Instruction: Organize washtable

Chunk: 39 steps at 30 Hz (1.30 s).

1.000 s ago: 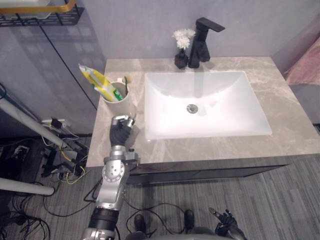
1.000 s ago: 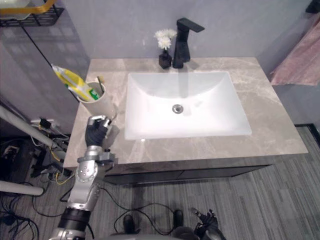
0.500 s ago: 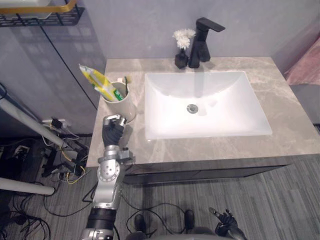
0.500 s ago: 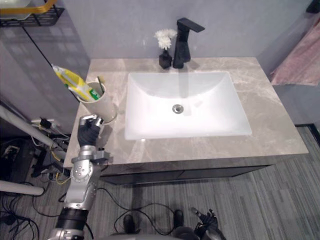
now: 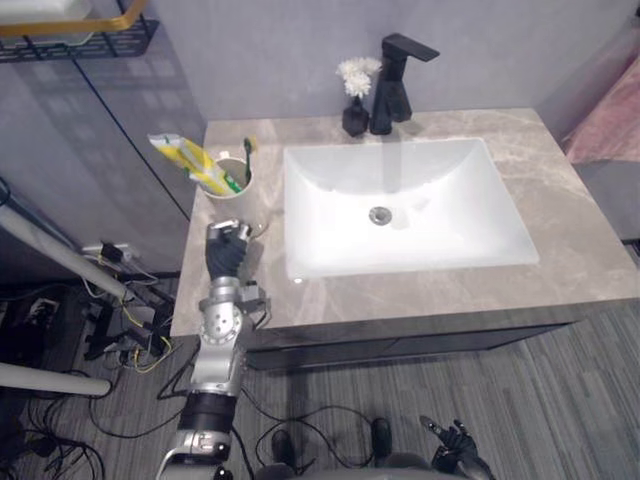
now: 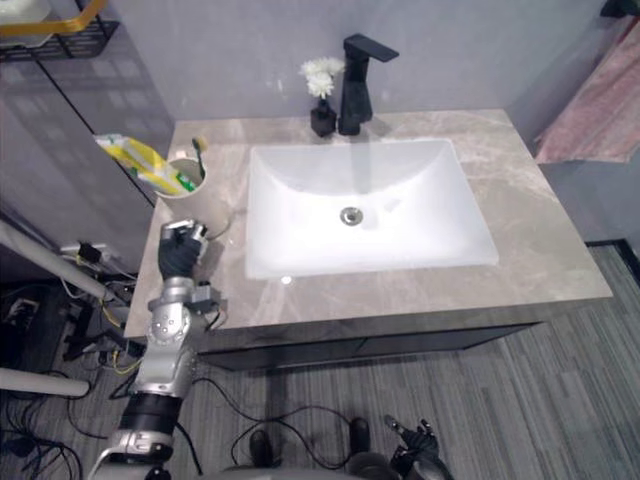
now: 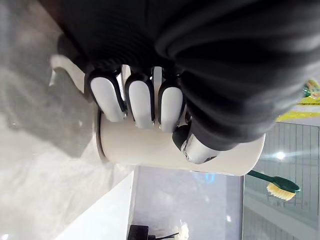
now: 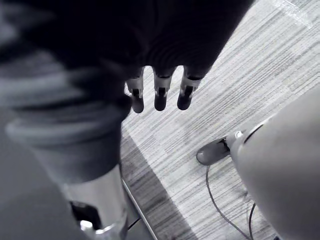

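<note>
A white cup stands on the grey stone counter, left of the sink. It holds a yellow toothpaste tube and a green toothbrush. My left hand is just in front of the cup, near the counter's front left corner. Its fingers are curled into a fist with nothing in them. The cup lies right behind them, and I cannot tell whether they touch it. My right hand hangs low over the floor with relaxed fingers.
A white rectangular sink takes up the middle of the counter. Behind it stand a black faucet and a small black vase with white flowers. A wire shelf hangs at the upper left. A pink towel hangs at the right.
The camera has shifted a little. My left hand has moved a little and is still in front of the cup, its fingers still curled.
</note>
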### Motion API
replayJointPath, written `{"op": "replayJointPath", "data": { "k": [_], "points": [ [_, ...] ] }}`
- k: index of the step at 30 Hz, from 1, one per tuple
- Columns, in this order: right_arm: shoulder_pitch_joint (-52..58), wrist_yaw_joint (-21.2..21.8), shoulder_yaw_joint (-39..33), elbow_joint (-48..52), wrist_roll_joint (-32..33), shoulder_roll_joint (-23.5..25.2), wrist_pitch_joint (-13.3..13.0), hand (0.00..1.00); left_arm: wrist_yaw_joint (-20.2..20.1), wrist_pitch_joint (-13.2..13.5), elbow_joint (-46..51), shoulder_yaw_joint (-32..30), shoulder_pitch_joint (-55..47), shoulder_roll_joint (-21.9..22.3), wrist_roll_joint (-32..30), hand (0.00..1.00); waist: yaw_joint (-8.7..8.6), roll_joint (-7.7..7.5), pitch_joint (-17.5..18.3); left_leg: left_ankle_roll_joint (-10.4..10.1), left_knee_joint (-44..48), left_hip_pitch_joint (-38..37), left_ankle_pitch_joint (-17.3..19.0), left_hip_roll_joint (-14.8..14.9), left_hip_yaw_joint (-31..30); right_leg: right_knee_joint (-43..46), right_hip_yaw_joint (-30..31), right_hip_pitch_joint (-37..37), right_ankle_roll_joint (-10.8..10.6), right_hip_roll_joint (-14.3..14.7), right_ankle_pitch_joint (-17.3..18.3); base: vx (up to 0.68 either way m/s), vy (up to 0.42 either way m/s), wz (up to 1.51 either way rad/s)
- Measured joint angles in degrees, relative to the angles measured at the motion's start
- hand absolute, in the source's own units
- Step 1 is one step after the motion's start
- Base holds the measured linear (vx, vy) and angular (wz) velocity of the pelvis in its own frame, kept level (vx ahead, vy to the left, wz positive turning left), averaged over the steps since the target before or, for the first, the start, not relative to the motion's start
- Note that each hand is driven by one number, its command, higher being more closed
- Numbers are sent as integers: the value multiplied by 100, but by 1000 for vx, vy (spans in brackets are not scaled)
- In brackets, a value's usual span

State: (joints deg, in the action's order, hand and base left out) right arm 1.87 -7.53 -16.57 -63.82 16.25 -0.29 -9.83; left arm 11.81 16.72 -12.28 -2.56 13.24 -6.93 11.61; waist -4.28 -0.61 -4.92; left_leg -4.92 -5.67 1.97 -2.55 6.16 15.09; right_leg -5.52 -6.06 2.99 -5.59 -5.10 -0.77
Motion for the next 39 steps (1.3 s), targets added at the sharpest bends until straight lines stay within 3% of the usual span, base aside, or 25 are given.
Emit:
{"op": "replayJointPath", "data": {
  "k": [9, 20, 31, 35, 39],
  "points": [
    [25, -2, -109, 1, 0, -1, 1, 0, 199, 14, -287, -76, 261, -15, 0, 100, -24, 45, -21, -1, 1, 1, 11, 1, 16, -2, 14, 34, -5, 0, -5, 0, 0, 0],
    [74, 0, -313, 9, 4, 3, -1, 0, 494, -1, -770, -683, 776, -199, -83, 100, -122, 119, -87, 1, 15, 49, 44, 1, 108, -1, 131, 131, -29, 2, -24, -1, -7, -6],
    [86, 2, -326, 236, 17, -15, -90, 0, 746, -15, -1303, -973, 1760, -765, -97, 100, -151, 124, -375, 2, 22, 296, 43, 1, 259, 1, 306, 470, -35, 12, -91, -3, -13, -7],
    [79, 3, -315, 349, 135, -18, -111, 0, 848, -27, -1564, -1117, 2275, -1074, -108, 100, -301, 110, -568, 2, 24, 356, 43, 1, 323, 2, 352, 564, -29, 19, -106, 14, -28, -7],
    [77, 9, -287, 398, 173, -24, -119, 0, 971, -68, -1809, -1164, 2710, -1316, -108, 100, -306, 107, -669, 2, 25, 447, 43, 1, 445, 17, 477, 735, -12, 30, -147, 1, -33, -18]
  ]
}}
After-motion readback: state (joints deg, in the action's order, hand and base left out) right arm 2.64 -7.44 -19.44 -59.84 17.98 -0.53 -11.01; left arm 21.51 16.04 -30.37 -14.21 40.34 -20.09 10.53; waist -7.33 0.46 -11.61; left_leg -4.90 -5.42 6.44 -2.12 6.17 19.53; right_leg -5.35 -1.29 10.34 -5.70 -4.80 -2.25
